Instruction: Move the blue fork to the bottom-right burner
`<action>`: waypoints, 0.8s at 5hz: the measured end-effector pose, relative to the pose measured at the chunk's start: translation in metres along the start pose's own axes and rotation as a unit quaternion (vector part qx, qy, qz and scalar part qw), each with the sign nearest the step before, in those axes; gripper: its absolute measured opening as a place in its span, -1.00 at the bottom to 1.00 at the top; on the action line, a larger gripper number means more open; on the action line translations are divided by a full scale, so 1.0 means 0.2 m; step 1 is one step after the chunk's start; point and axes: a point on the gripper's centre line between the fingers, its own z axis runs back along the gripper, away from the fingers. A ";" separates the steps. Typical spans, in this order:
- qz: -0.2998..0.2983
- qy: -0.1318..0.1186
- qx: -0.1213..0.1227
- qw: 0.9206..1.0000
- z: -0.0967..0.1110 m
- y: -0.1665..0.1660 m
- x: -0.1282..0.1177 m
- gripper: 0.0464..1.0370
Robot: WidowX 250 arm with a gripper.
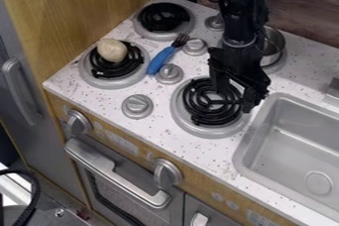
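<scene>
Blue plastic, it seems, the fork (pixel 171 50) lies between the front-left burner (pixel 109 83) and a knob (pixel 169 73), handle reachable from above, toward the front edge of the surface (pixel 155 121), while the gripper (pixel 232 100) hangs, fingers apart, over its goal, the bottom-right burner (pixel 200 102).

No lettering can be read; faint marks (pixel 122 143) on the wooden front panel (pixel 195 179) are too small.

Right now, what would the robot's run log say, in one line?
gripper: open, over bottom-right burner | blue fork: on counter, not held | round tan thing: on bottom-left burner | task: not done
</scene>
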 end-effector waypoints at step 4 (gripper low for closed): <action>0.125 0.005 0.018 0.992 -0.05 0.58 0.05 0.92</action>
